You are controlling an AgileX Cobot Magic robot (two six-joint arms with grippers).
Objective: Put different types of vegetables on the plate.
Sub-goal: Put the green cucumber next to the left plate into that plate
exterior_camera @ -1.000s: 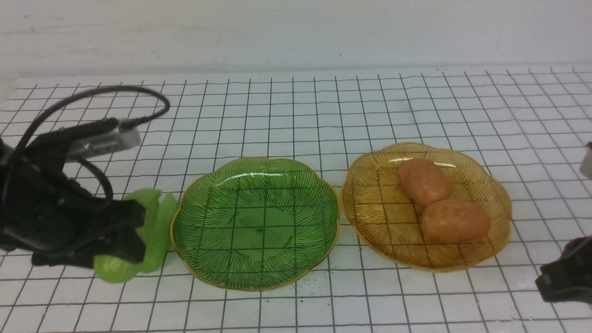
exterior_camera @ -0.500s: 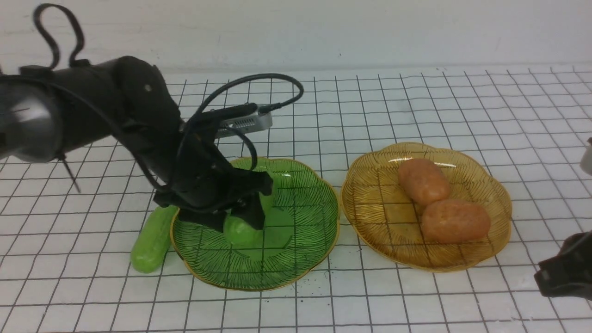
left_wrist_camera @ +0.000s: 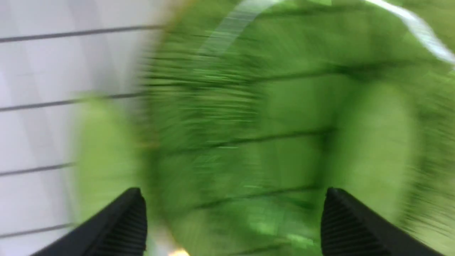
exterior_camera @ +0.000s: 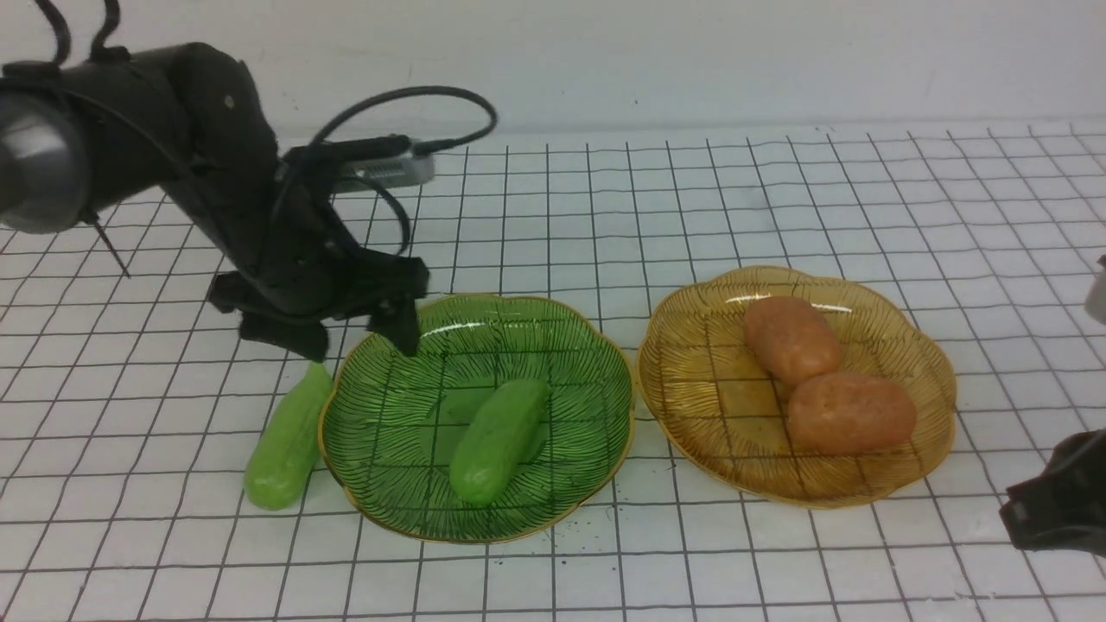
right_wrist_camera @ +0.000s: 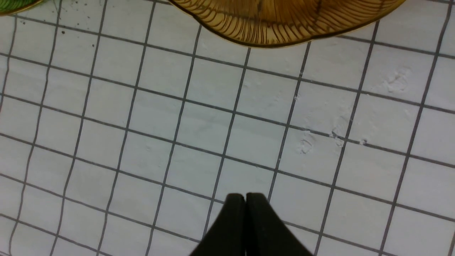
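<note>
Left pincer (exterior_camera: pixel 361 345) agape and seemingly empty, right one (right_wrist_camera: pixel 245 199) closed; both potatoes (exterior_camera: pixel 791 339) (exterior_camera: pixel 852 413) sit in the amber plate (exterior_camera: pixel 717 432), one cucumber (exterior_camera: pixel 499 442) in the green plate (exterior_camera: pixel 371 432), its twin (exterior_camera: pixel 283 449) remaining outside, beside the rim.

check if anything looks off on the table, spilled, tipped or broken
Nothing looks spilled, tipped or broken. One green cucumber lies outside, beside the green plate, but that just looks like a step not yet done. Small dark specks mark the tabletop.
</note>
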